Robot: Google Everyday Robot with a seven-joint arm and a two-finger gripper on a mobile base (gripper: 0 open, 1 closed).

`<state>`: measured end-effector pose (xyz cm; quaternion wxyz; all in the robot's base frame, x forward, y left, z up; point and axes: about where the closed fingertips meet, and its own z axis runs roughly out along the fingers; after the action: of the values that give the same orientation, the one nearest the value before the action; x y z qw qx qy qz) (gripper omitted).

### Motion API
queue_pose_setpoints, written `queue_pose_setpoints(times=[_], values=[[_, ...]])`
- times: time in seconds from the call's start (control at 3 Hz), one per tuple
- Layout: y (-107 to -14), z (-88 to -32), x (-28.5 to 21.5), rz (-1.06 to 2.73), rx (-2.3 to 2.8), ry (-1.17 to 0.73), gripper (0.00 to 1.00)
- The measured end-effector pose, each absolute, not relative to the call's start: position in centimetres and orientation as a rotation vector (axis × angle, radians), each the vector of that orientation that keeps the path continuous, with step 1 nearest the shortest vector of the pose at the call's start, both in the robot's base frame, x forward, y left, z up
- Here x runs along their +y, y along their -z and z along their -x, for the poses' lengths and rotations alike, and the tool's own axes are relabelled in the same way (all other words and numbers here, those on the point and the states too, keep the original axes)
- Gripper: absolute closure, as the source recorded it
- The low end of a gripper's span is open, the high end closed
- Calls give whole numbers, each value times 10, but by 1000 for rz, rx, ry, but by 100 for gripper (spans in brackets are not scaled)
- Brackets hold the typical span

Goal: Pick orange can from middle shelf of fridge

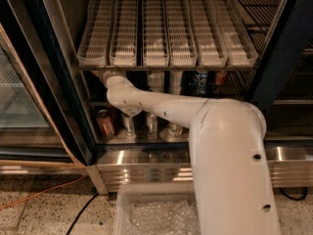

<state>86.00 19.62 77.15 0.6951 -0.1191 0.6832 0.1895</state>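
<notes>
1 gripper (109, 76) sat tucked beneath the glide trays (168, 58) just above it, level with the middle shelf (100, 103) to reach the orange can; its hold could not be told.

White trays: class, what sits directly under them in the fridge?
Under the white trays, several drinks stand on the middle shelf. The gripper reaches in at the shelf's left end; the arm covers whatever stands there.

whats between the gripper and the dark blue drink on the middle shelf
In the camera view, two pale containers stand between the gripper, tucked under the white trays at left, and the dark blue drink.
</notes>
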Motion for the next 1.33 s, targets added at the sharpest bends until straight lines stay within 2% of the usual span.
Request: queue_pose_setpoints(times=[1.33], values=[[-770, -888, 188, 216, 1531, -362, 29]])
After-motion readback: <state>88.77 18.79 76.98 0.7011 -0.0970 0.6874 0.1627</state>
